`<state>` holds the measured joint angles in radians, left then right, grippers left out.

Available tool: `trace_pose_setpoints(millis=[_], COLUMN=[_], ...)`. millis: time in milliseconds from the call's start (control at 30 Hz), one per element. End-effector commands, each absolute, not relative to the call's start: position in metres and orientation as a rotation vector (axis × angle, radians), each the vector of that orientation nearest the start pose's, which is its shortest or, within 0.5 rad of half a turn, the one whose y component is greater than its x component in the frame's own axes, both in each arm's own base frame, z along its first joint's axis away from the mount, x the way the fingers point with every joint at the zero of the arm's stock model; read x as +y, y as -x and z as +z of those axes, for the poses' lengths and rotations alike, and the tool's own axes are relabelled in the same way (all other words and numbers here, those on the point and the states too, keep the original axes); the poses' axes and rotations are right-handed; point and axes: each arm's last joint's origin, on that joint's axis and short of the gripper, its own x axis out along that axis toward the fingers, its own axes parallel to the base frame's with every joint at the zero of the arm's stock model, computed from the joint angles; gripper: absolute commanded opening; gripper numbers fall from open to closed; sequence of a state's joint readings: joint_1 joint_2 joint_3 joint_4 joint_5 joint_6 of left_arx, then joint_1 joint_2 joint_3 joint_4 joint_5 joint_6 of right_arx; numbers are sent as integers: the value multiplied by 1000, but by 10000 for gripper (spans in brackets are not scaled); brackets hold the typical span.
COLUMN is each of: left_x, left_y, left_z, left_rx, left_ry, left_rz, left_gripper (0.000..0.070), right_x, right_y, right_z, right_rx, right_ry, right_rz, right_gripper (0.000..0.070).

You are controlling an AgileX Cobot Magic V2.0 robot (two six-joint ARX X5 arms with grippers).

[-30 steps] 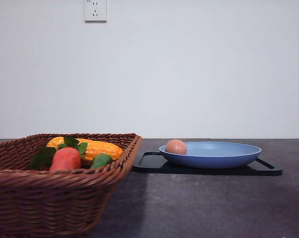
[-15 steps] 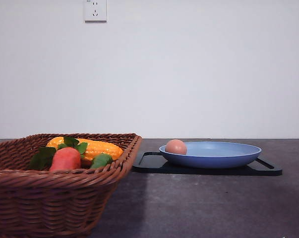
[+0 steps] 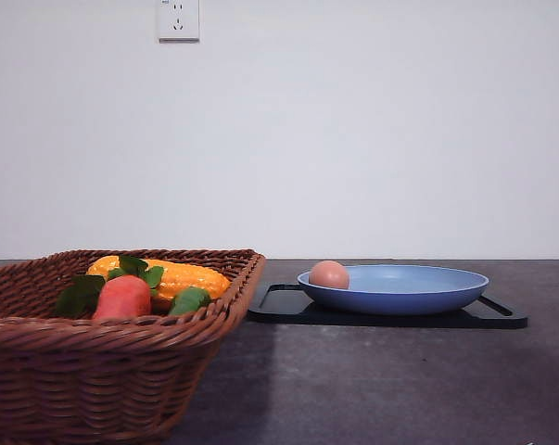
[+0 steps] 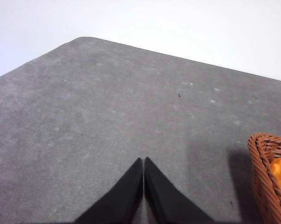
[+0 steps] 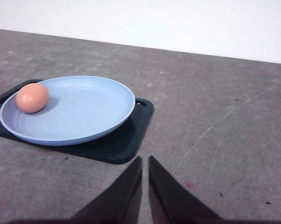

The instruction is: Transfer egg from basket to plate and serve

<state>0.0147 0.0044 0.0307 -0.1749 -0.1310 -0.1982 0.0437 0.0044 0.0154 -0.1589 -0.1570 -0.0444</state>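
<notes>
L hand: fingers pressed together, holding nothing, over bare grey bench, just beside the basket corner. Basket sits front-left in the front view w/ a red-orange veg, corn and green leaves inside; no egg visible in it. To its right, black tray w/ plate on top; egg lies on the plate's left side, near the rim, touching nothing else.

R hand: also pressed together, empty, near the tray's corner but apart from it and the plate.

Change over the last sec: none. Front view is identical across all three frames; egg hasn't rolled, plate and tray haven't shifted. Means the transfer looks done and the egg is settled. What's left, I'd judge, is the serve step, prob. moving the tray, and neither hand has a grip on it yet.
</notes>
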Motion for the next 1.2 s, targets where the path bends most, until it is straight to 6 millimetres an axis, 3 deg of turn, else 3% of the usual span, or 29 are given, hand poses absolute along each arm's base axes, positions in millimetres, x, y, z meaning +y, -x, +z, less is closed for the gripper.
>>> trace_pose_setpoints(millis=[0, 1167], left_x=[5, 5], left_y=[-96, -96], left_z=[147, 147], left_rx=[163, 163], left_ry=[189, 189], left_rz=[163, 163], left_gripper=[0, 0], right_x=[8, 8], right_y=[-96, -96], right_z=[151, 151], right_rx=[149, 149], right_ry=[22, 22], right_rz=[198, 198], right_gripper=[0, 0])
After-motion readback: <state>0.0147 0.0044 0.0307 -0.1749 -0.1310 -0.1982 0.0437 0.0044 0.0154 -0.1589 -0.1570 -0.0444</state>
